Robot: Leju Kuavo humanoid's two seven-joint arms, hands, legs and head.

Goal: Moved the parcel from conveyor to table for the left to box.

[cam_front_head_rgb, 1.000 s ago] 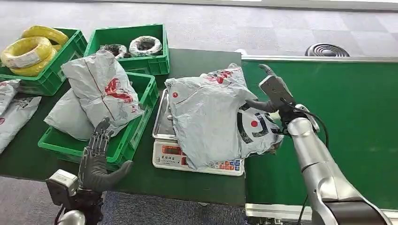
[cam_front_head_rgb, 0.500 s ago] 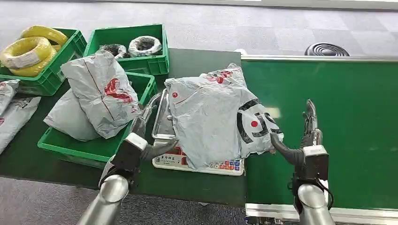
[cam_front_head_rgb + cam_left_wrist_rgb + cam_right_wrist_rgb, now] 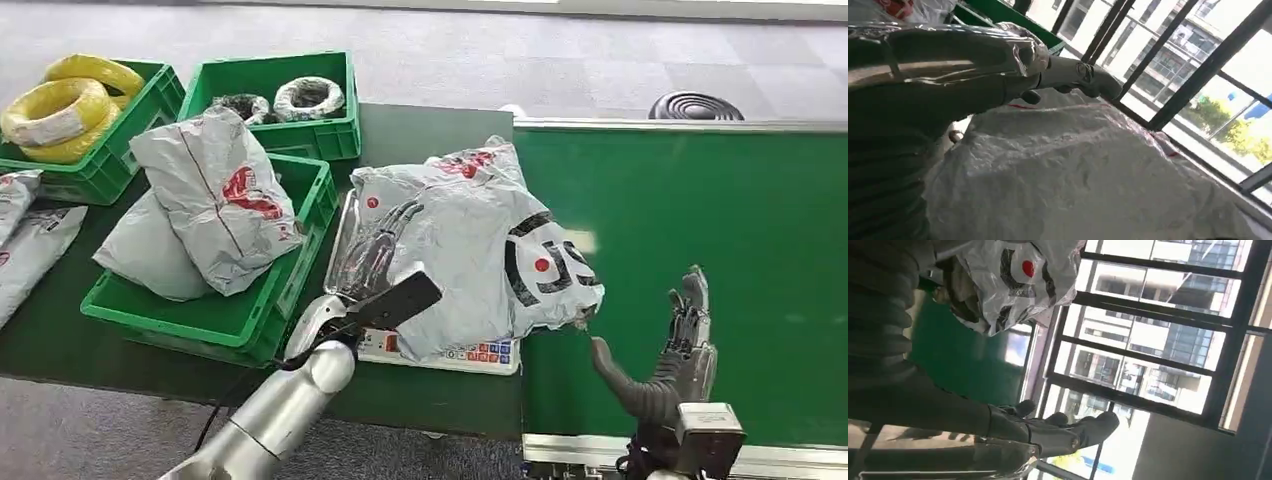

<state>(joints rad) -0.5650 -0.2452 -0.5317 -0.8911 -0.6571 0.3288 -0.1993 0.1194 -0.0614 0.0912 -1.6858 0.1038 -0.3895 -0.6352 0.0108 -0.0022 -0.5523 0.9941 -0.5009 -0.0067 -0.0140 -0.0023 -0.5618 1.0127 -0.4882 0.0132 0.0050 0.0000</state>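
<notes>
At the left, a green crate [image 3: 215,315] holds grey bags, likely the box meant to take the next one. The left hand [image 3: 375,265] lies spread and empty on the left side of the parcel [image 3: 455,250], probably preparing a grasp; half a second ago it was short of the bag, beside the scale [image 3: 345,250]. The parcel rests on that scale on the table [image 3: 420,390], its right end overhanging the conveyor [image 3: 740,240]. The right hand [image 3: 675,360] hangs open and empty, now farther from the parcel.
</notes>
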